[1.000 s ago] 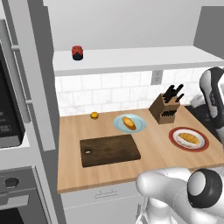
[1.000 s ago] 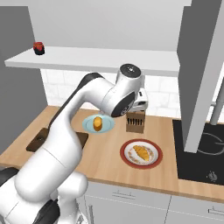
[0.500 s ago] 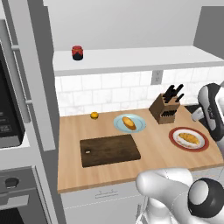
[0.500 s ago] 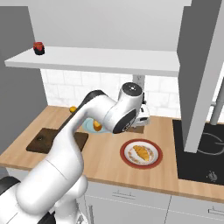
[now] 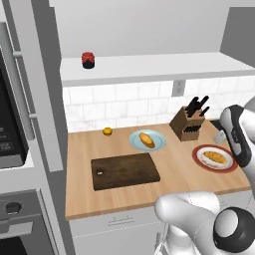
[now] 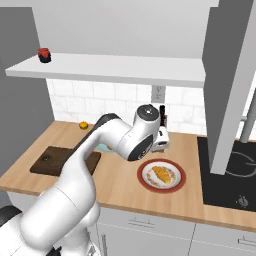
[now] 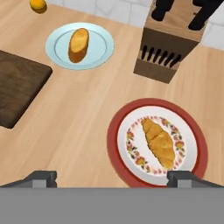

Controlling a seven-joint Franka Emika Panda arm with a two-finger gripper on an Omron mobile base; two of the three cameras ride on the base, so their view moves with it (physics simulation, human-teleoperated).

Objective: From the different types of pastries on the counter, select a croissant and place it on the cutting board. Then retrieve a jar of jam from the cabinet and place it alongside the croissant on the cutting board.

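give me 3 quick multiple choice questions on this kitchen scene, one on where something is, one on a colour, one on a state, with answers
1. Where is the jar of jam?
A. on the shelf
B. on the cutting board
C. on the counter

2. What colour is the rim of the plate under the croissant?
A. pale blue
B. red
C. green

3. How is the gripper?
A. shut on the croissant
B. shut, empty
C. open, empty

Answers: 1 A, it stands on the white shelf above the counter. 2 B, a red ring surrounds the flowered centre. 3 C, the fingertips stand wide apart with nothing between them.

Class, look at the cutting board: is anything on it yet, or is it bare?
Bare. The cutting board carries nothing; the croissant lies on its red-rimmed plate.
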